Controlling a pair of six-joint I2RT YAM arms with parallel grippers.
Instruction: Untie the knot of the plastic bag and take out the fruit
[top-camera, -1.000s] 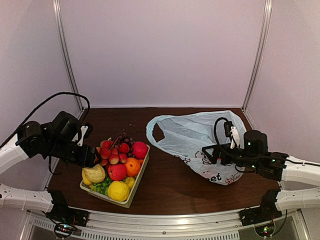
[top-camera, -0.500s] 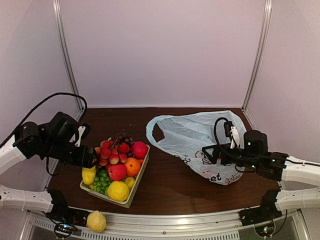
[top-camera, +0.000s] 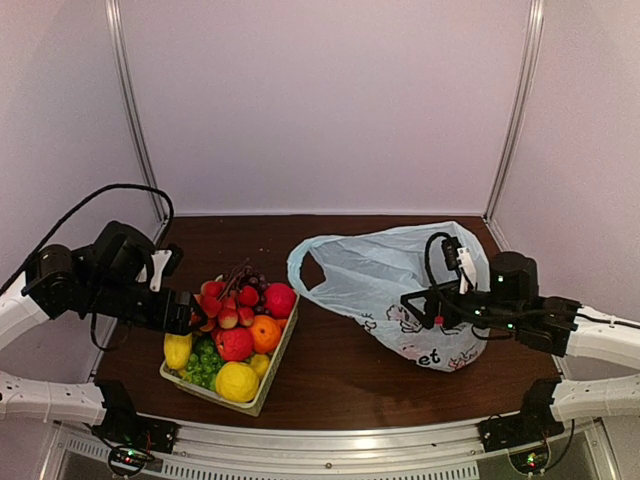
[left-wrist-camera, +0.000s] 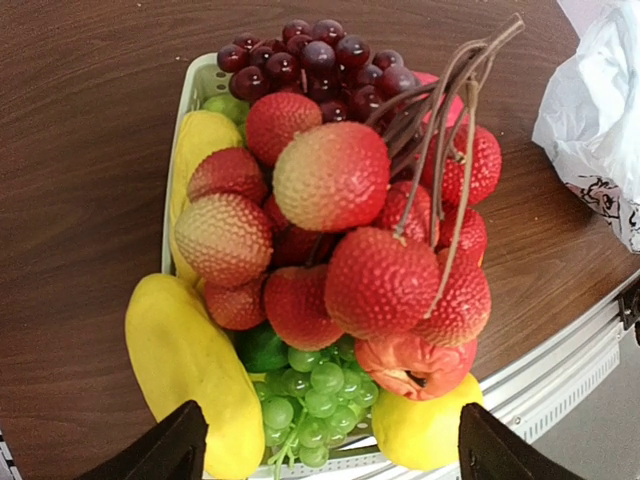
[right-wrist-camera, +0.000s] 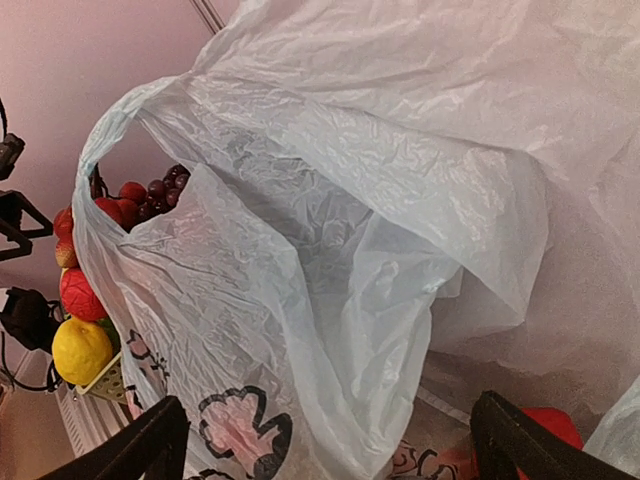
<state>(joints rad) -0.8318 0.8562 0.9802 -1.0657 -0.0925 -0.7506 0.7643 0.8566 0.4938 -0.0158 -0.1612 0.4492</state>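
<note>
Your left gripper (left-wrist-camera: 335, 455) hangs spread wide over the pale green plastic basket (left-wrist-camera: 197, 76) at the near left, which is heaped with fruit (left-wrist-camera: 330, 175): red lychees, purple and green grapes, a yellow mango. Your right gripper (right-wrist-camera: 335, 440) gapes at the thin pale blue plastic bag (right-wrist-camera: 380, 180) lying to the right, mouth open.

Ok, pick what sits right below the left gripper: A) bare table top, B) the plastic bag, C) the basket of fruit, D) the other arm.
C: the left wrist view looks straight down on the basket heaped with fruit, with the left gripper open above it.
</note>
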